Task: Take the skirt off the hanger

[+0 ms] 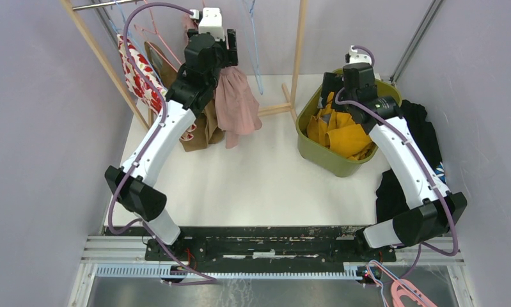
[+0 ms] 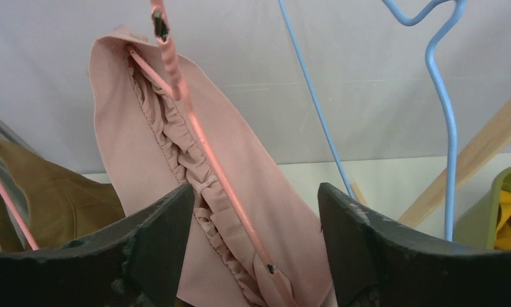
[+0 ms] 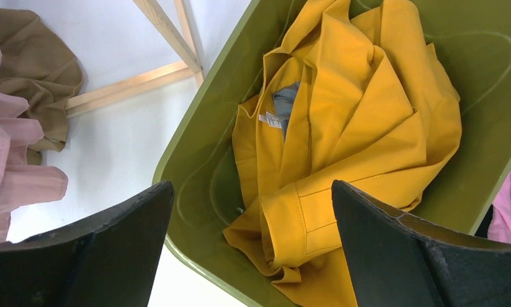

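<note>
The pink skirt (image 1: 236, 105) hangs from a pink hanger (image 2: 195, 128) on the rack at the back left. Its gathered waistband (image 2: 176, 153) hangs on the hanger's arms. My left gripper (image 1: 229, 54) is open, with its jaws on either side of the skirt's waistband and the hanger bar in the left wrist view (image 2: 256, 198), not touching them. My right gripper (image 1: 332, 83) is open and empty. It hovers over the green bin (image 1: 316, 157), which holds a yellow garment (image 3: 342, 115).
A brown garment (image 1: 198, 137) and a red-and-white floral one (image 1: 134, 77) hang left of the skirt. A blue hanger (image 2: 444, 115) hangs to its right. The wooden rack post (image 1: 297, 51) stands at the back centre. Dark clothes (image 1: 425, 128) lie right of the bin.
</note>
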